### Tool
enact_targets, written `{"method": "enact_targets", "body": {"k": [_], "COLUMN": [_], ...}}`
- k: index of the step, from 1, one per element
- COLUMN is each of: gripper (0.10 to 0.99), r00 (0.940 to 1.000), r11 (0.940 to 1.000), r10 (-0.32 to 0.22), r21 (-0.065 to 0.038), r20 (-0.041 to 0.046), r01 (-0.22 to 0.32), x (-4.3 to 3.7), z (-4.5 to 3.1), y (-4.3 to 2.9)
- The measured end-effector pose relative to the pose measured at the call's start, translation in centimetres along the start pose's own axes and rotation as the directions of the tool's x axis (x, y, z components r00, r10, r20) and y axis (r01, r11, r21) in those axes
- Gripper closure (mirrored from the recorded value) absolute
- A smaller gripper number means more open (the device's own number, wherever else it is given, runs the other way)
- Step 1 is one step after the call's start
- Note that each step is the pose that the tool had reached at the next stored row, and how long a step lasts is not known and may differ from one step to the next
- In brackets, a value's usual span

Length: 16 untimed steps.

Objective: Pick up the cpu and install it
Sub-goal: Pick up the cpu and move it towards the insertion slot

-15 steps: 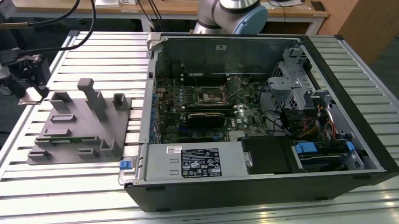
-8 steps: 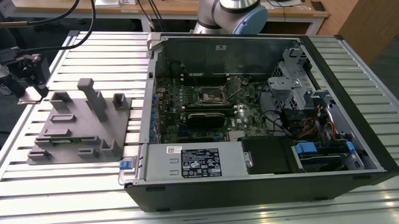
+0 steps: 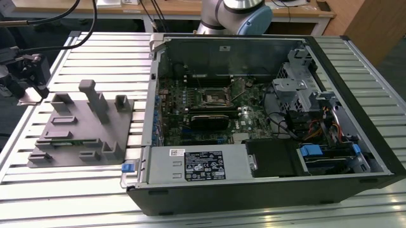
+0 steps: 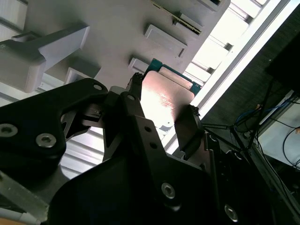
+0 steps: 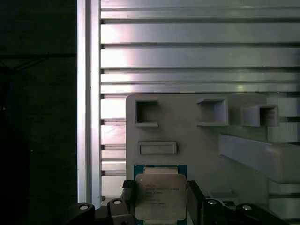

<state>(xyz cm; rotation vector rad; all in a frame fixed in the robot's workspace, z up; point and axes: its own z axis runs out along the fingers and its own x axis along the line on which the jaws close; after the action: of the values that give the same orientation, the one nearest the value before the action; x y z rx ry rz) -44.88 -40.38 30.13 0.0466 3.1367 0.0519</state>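
Silver cpu (image 5: 161, 194), black gripper (image 5: 161, 199), grey fixture (image 5: 199, 150)

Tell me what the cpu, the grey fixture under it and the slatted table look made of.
The cpu: pale metal lid with a satin sheen and glare, on a green board edge. The grey fixture: matte, uniform grey, likely moulded or printed plastic. The slatted table: brushed, reflective slats, probably aluminium.

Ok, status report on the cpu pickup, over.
Gripper shut on small square silver-topped cpu. Cpu at edge of grey plastic holder plate. Raised grey blocks stand apart from it.
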Motion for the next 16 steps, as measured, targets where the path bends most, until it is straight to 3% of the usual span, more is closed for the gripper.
{"method": "enact_targets", "body": {"k": [16], "gripper": [0.553], "r00": [1.0000], "r11": [1.0000], "r10": [0.000], "r21": [0.000], "r20": [0.0000], "r01": [0.000], "x": [0.00], "z": [-0.33], "y": [0.01]}}
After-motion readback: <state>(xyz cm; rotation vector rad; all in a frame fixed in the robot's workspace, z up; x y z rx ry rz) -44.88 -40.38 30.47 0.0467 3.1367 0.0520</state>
